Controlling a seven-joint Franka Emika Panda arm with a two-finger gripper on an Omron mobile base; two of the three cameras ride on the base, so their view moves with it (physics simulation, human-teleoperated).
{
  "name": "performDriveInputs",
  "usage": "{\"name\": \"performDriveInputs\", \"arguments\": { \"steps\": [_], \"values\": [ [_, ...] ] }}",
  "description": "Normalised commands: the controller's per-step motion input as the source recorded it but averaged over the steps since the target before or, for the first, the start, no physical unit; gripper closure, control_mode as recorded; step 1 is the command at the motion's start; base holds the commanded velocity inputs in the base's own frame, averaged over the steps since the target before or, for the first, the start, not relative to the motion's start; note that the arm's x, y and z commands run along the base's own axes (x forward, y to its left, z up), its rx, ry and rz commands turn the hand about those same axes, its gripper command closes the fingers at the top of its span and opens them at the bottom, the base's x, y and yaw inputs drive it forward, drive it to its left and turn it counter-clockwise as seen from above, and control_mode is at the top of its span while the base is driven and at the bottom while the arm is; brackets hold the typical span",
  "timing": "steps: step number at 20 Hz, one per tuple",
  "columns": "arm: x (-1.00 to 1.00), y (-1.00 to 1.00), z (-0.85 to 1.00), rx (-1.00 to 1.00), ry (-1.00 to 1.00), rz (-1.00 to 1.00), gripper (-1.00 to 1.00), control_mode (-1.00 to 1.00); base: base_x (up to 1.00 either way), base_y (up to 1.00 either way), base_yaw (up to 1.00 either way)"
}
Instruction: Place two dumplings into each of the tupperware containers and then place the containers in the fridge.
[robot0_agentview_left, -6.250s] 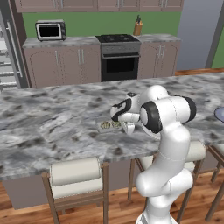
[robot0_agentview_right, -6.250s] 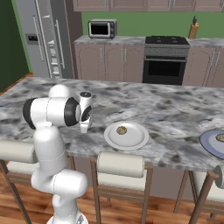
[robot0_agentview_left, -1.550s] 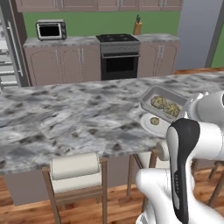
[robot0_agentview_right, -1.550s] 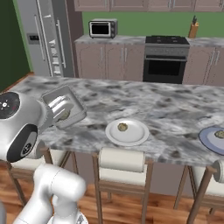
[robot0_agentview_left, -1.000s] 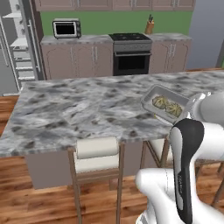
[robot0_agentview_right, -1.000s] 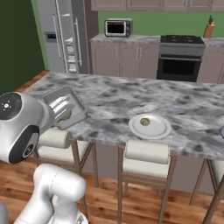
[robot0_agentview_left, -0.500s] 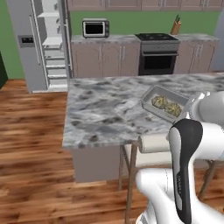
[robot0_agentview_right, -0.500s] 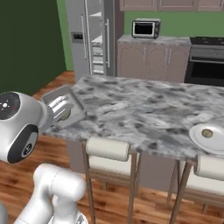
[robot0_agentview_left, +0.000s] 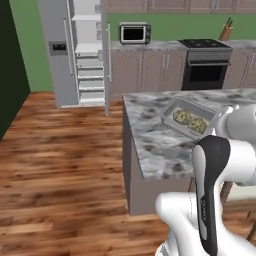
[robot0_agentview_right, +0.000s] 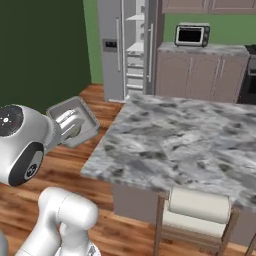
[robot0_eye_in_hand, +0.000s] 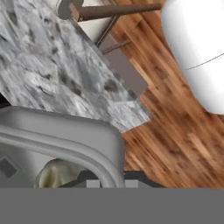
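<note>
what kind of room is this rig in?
A rendered home kitchen: steel fridge with its door open on white shelves, dark oven, toaster oven on the counter, marble island with stools.

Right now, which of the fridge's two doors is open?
The fridge door swung out edge-on beside the white shelves. The other door, carrying the small dark display panel, is shut.

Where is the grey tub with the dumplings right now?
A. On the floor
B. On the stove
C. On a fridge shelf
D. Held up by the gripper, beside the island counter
D: the grey tub is raised in the gripper off the end of the island counter, with dumplings inside it, and the fridge stands open across the floor.
</note>
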Motion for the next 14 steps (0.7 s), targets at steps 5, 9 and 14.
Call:
{"name": "performDriveInputs", "arguments": {
  "steps": [5,9,14],
  "values": [
    [0.0,0.0,0.0,0.0,0.0,0.0,1.0,1.0,0.39,1.0,0.02],
    [0.0,0.0,0.0,0.0,0.0,0.0,1.0,1.0,0.62,0.9,0.0],
    [0.0,0.0,0.0,0.0,0.0,0.0,1.0,1.0,0.8,0.38,-0.01]
  ]
}}
